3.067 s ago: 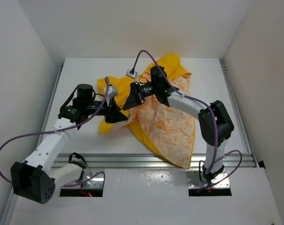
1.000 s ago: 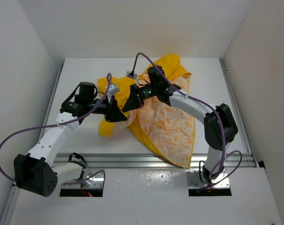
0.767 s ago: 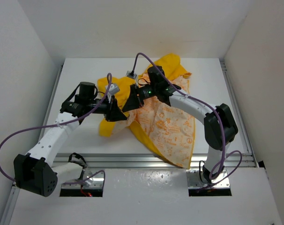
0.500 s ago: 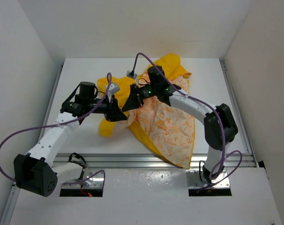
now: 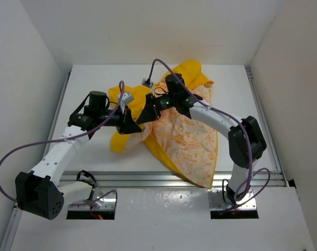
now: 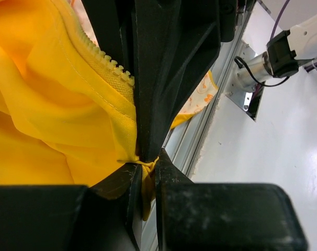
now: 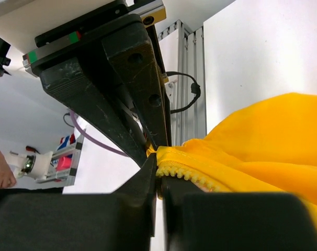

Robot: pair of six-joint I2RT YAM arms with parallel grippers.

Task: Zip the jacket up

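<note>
The yellow jacket lies crumpled on the white table, its white lining printed in orange facing up on the right. My left gripper is shut on a yellow fold of the jacket beside a row of zipper teeth. My right gripper is shut on the jacket's yellow zipper edge, with teeth showing at its tips. The two grippers' tips meet over the jacket's middle left. The zipper slider is not visible.
The table has white walls on three sides. A metal rail runs along its near edge. Purple cables loop from both arms. The left arm's black fingers fill the right wrist view just behind the zipper edge.
Over three seconds both arms shifted slightly. In the last second nothing visibly moved; both grippers still hold the jacket.
</note>
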